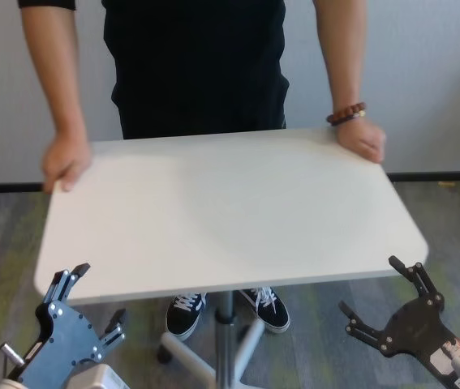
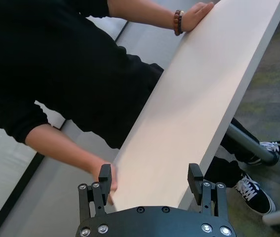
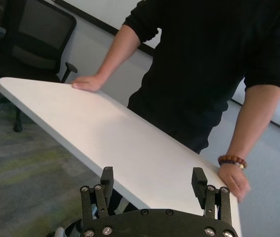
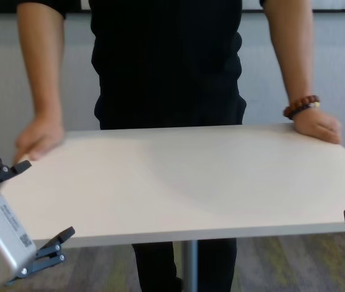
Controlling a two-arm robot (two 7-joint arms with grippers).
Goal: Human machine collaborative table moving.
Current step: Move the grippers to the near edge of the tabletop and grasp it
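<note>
Your left end effector (image 1: 92,296) stands with its jaws spread wide at the near left corner of the worktop (image 1: 230,215), one finger above the edge and one below it; the chest view shows the same straddle, and no contact with the board is visible. The left wrist view looks along the board's length, with the slab running away from between the two fingers.

Your right end effector (image 1: 376,296) is likewise wide apart and holds nothing. It sits just off the near right corner of the worktop, below the edge and slightly inboard; whether its upper finger touches the rim you cannot tell.

The worktop lies directly ahead of both end effectors, tilted slightly, on a slim grey pedestal pole (image 1: 225,312) midway between them.

On the far side from your end effectors, the human (image 1: 201,65) stands against the far edge. One hand (image 1: 66,162) grips the far corner opposite your left end effector; the other hand (image 1: 362,139), with a beaded bracelet (image 1: 346,113), rests on the far corner opposite your right one.
</note>
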